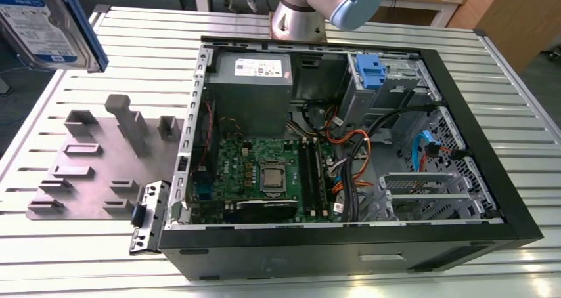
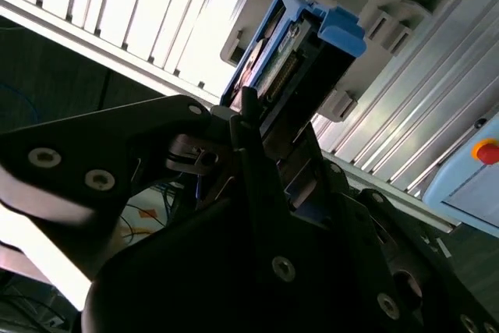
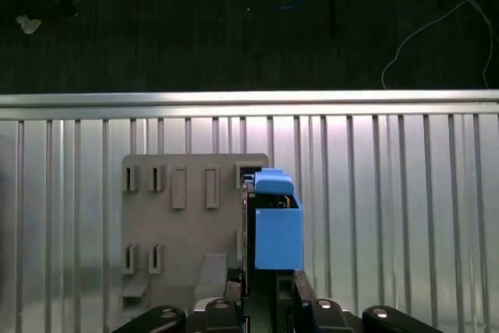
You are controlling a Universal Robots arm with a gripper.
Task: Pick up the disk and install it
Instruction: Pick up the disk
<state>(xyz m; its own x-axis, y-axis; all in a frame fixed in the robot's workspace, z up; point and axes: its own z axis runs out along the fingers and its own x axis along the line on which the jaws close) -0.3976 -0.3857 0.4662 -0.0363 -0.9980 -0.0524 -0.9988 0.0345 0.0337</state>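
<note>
A silver metal table with long parallel slats [image 1: 79, 245] carries a flat grey plate with upright slotted holders [image 1: 96, 173], lying near the table's edge at the exterior view's left. Just beside it a black open-sided computer case [image 1: 351, 253] lies across the middle. The robot arm's silver base [image 1: 293, 22] rises at the edge behind the case.

The gripper [image 3: 269, 285] holds the disk [image 3: 277, 232] edge-on over the grey fixture plate [image 3: 179, 228].
</note>
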